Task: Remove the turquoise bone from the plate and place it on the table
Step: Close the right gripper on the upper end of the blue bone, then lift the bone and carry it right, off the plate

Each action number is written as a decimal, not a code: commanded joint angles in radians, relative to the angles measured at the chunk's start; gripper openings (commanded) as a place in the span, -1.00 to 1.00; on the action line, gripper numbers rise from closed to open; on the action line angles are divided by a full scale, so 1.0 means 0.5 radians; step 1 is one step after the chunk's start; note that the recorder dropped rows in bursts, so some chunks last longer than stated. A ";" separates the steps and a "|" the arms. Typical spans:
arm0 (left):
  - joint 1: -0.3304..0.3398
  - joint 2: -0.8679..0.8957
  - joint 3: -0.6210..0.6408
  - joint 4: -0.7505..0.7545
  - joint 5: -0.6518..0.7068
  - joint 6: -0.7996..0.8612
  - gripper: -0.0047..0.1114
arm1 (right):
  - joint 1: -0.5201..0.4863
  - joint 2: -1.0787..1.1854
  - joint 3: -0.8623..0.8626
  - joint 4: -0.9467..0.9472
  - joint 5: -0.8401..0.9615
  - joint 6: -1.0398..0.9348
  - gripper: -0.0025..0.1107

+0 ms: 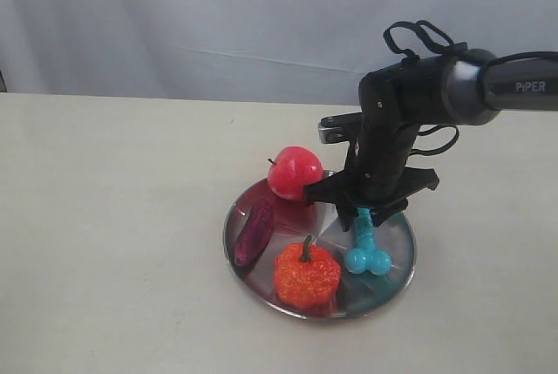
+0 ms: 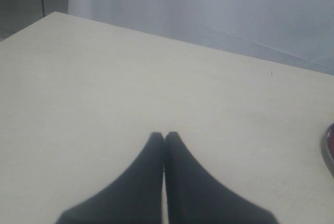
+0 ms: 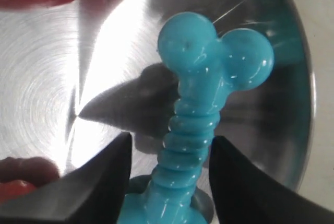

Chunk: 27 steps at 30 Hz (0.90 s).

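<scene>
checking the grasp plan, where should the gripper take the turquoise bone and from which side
Grip the ribbed shaft of the turquoise bone, coming from above, fingers on either side. The shaft is narrower than the knobbed ends, and the bone lies flat on the plate. The right gripper already straddles it.

This looks like a robot test bench in a lab rather than a home. A plain pale desk stands against a wrinkled grey-white cloth backdrop, with nothing domestic around. A black arm marked PiPER works over a metal plate of toy props.
</scene>
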 commanded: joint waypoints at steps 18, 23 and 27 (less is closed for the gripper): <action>-0.010 -0.003 0.005 -0.008 -0.010 -0.004 -0.92 | 0.002 0.113 0.009 -0.025 -0.073 0.033 -0.02; -0.010 -0.003 0.005 -0.008 -0.010 -0.004 -0.92 | 0.002 0.113 0.009 -0.025 -0.116 0.033 -0.12; -0.010 -0.003 0.005 -0.008 -0.010 -0.004 -0.92 | 0.002 0.113 0.009 -0.056 -0.097 0.033 -0.61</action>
